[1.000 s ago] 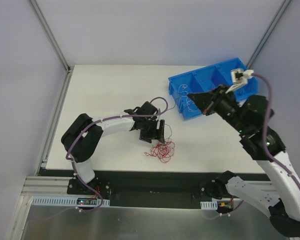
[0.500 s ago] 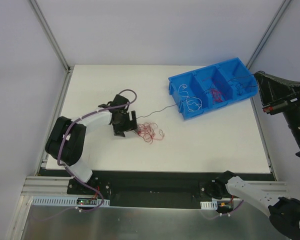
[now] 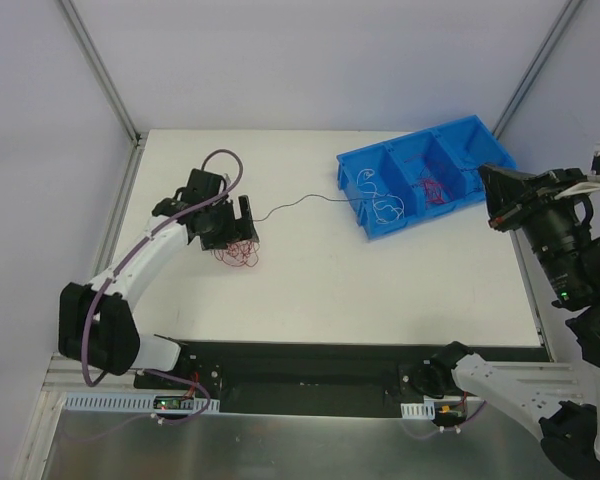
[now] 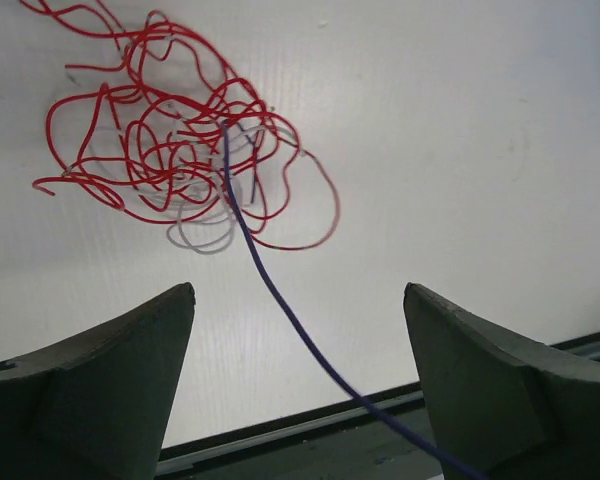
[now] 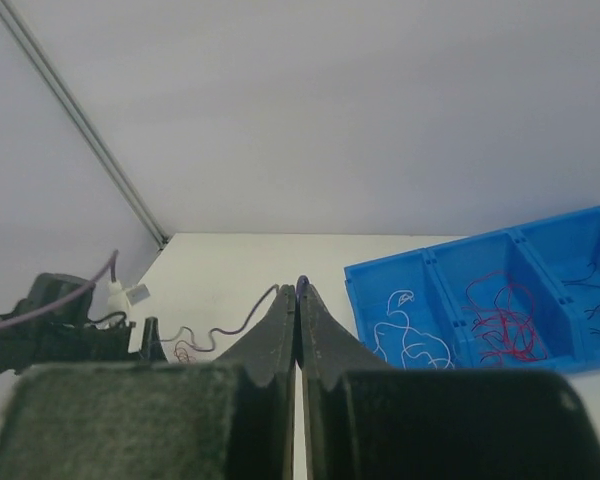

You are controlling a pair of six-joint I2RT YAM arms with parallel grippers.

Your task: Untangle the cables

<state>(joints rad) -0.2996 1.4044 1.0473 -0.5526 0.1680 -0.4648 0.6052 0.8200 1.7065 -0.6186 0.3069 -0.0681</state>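
A fist-sized tangle of thin red cables (image 3: 237,252) lies on the white table, just in front of my left gripper (image 3: 243,228). In the left wrist view the tangle (image 4: 170,150) sits beyond the fingertips, with a pale strand in it, and the left gripper (image 4: 298,300) is open and holds nothing. A thin dark cable (image 3: 300,203) runs slack from the tangle toward the blue bin; it passes between the left fingers (image 4: 280,305). My right gripper (image 3: 488,200) is raised at the right, and in its wrist view the gripper (image 5: 300,290) is shut on this dark cable (image 5: 235,325).
A blue bin (image 3: 440,212) with three compartments stands at the back right: white wires in the left one (image 3: 380,200), red in the middle (image 3: 430,187), black in the right. It also shows in the right wrist view (image 5: 352,275). Frame posts stand at the back corners.
The left gripper and the red tangle have moved left and toward the back. The right arm has pulled away from the bin to the right, drawing the dark cable out.
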